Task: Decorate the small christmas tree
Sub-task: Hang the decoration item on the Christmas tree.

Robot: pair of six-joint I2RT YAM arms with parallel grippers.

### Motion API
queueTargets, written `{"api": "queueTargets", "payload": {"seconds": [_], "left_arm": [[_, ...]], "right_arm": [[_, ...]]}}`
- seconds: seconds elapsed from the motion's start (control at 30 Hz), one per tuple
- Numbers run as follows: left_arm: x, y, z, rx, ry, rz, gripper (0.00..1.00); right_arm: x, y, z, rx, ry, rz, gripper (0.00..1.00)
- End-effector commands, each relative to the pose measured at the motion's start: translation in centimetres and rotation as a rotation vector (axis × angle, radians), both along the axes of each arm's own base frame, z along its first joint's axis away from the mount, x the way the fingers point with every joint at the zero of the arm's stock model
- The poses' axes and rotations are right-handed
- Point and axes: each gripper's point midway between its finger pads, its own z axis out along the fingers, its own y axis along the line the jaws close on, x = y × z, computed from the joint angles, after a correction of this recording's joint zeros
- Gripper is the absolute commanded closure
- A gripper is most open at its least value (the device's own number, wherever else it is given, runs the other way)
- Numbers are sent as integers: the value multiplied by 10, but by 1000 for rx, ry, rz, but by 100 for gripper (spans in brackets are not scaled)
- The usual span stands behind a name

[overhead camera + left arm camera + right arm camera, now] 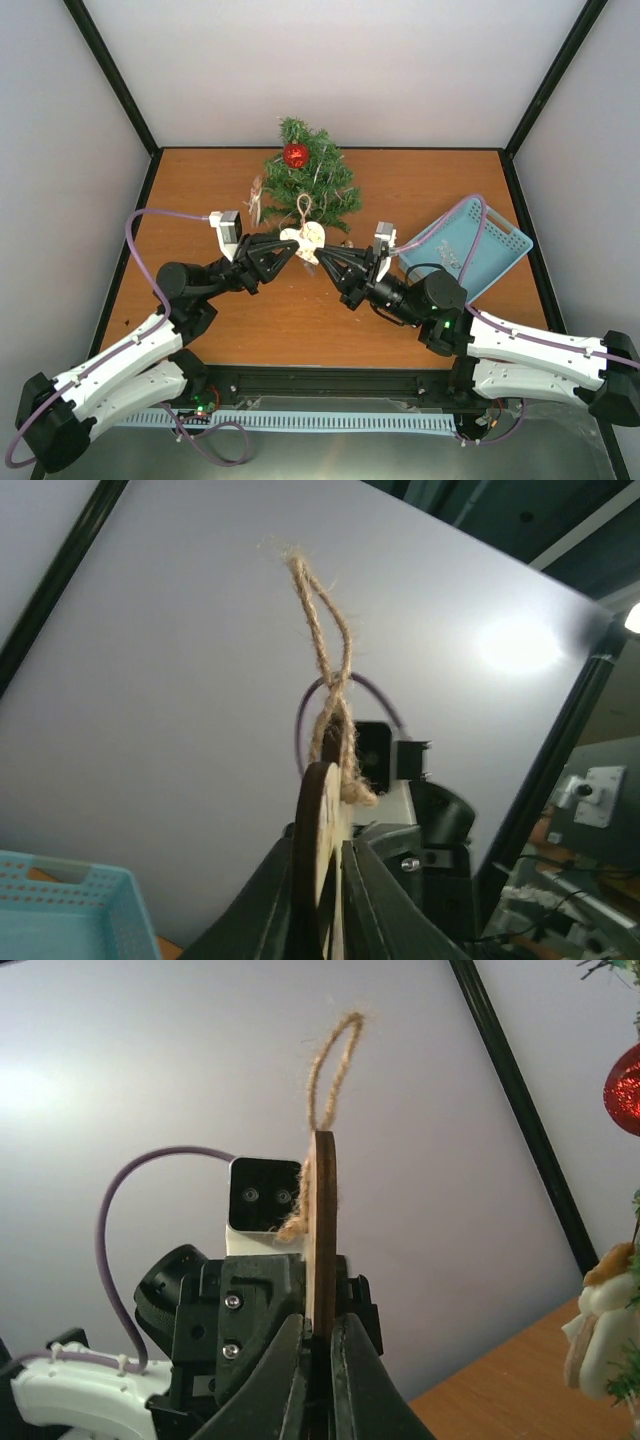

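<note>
The left gripper (290, 247) and right gripper (322, 256) each pinched the wooden heart ornament (303, 238) (seen edge-on from both wrists), its twine loop (303, 208) standing upright. The small christmas tree (312, 180) stood just beyond, at 12 o'clock, equally near both.

The left arm (130, 365) extends from 7 o'clock, elbow bent, with the left claw (294, 248) pointing toward 3 o'clock. The right arm (530, 345) extends from 4 o'clock, and the right claw (324, 256) points toward 10 o'clock. The claws sit tip to tip, each clamped on the same wooden heart ornament (306, 236).
</note>
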Motion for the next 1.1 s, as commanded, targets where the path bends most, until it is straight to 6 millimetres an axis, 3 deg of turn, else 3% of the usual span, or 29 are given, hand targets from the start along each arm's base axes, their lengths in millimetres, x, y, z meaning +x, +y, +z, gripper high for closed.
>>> {"api": "queueTargets", "payload": {"seconds": [0.0, 0.1, 0.23, 0.43, 0.67, 0.8, 1.07], "left_arm": [[3, 2, 0, 4, 3, 31, 76], [7, 4, -6, 16, 17, 62, 64], [10, 6, -10, 51, 19, 102, 38], [23, 9, -27, 191, 8, 223, 1], [35, 31, -41, 348, -22, 415, 0], [41, 48, -48, 434, -58, 531, 0], [49, 73, -79, 586, -105, 689, 0]], "right_arm": [[0, -5, 17, -37, -132, -46, 97], [10, -13, 18, -113, -182, -48, 97], [19, -38, 32, -180, -242, -26, 97], [32, -70, 33, -421, -276, -43, 97], [56, -89, 30, -508, -197, 106, 97], [69, -94, 13, -474, -106, 281, 97], [102, -115, -36, -417, 60, 393, 97]]}}
